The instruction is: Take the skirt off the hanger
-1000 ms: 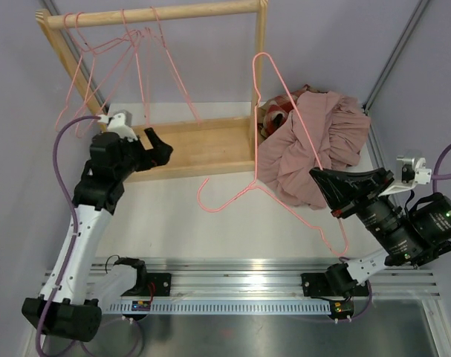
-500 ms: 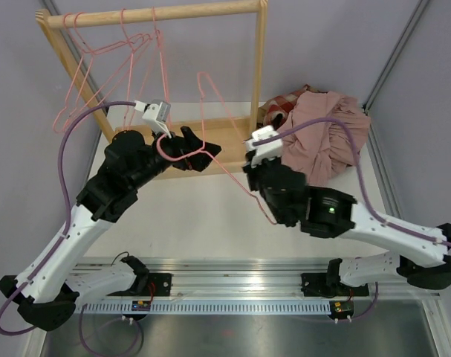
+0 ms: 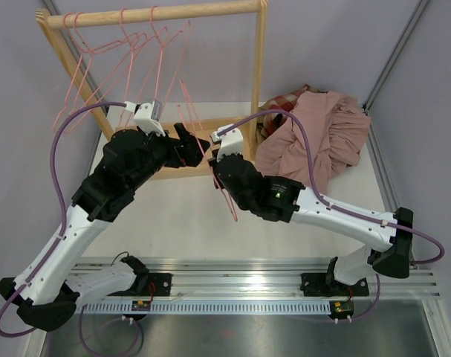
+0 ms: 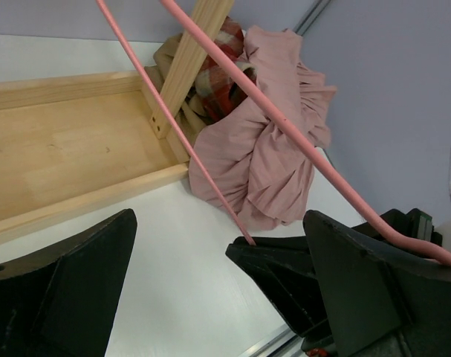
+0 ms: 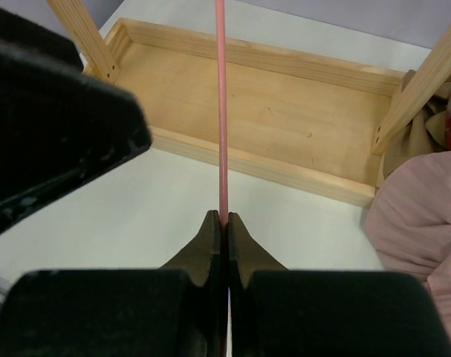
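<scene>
Two-arm rig at a wooden rack (image 3: 158, 12). The right gripper (image 5: 221, 222) has its jaws closed on the thin wire of a pink hanger (image 5: 220, 89), which runs straight away from the jaw tips over the rack's base tray (image 5: 270, 111). The left gripper (image 4: 218, 216) has its jaws spread wide and grips nothing. In the left wrist view the right jaws sit between them, and a thicker run of the hanger wire crosses above the left gripper's right-hand jaw. The skirt (image 3: 322, 141) lies as a crumpled pink heap on the tabletop (image 3: 166, 216), beyond the right jaws and off to their right, past the rack's upright. It is apart from both pairs of jaws and from the gripped wire. A red plaid cloth (image 4: 225, 74) is bundled against the heap. Other pink hangers (image 3: 84, 74) hang on the rail above the left jaws.
</scene>
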`<action>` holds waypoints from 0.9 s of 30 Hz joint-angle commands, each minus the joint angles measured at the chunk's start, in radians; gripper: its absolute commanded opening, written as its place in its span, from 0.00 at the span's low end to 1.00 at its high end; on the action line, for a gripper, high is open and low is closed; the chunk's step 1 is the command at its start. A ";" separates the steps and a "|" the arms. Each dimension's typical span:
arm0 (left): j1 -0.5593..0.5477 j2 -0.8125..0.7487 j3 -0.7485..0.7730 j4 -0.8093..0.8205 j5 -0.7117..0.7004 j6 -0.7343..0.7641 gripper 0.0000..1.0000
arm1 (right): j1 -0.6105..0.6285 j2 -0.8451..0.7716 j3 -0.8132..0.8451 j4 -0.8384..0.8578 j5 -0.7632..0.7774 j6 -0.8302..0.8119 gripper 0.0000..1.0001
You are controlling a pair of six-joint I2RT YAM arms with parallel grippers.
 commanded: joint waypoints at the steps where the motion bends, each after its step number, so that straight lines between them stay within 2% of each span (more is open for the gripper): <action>1: -0.030 -0.003 0.036 -0.001 -0.003 0.063 0.99 | -0.054 -0.028 0.007 0.042 -0.154 -0.006 0.00; 6: -0.030 -0.017 -0.022 -0.062 -0.107 0.074 0.99 | -0.253 -0.148 -0.030 0.090 -0.368 0.087 0.00; 14: -0.029 -0.073 -0.195 -0.019 -0.119 0.042 0.99 | -0.583 -0.130 -0.076 0.181 -0.684 0.242 0.00; 19: -0.030 -0.116 -0.273 0.016 -0.083 -0.006 0.99 | -0.643 0.004 -0.004 0.250 -0.784 0.318 0.00; 27: -0.030 -0.248 -0.457 0.055 -0.083 -0.043 0.99 | -0.652 0.226 0.341 0.203 -0.825 0.327 0.00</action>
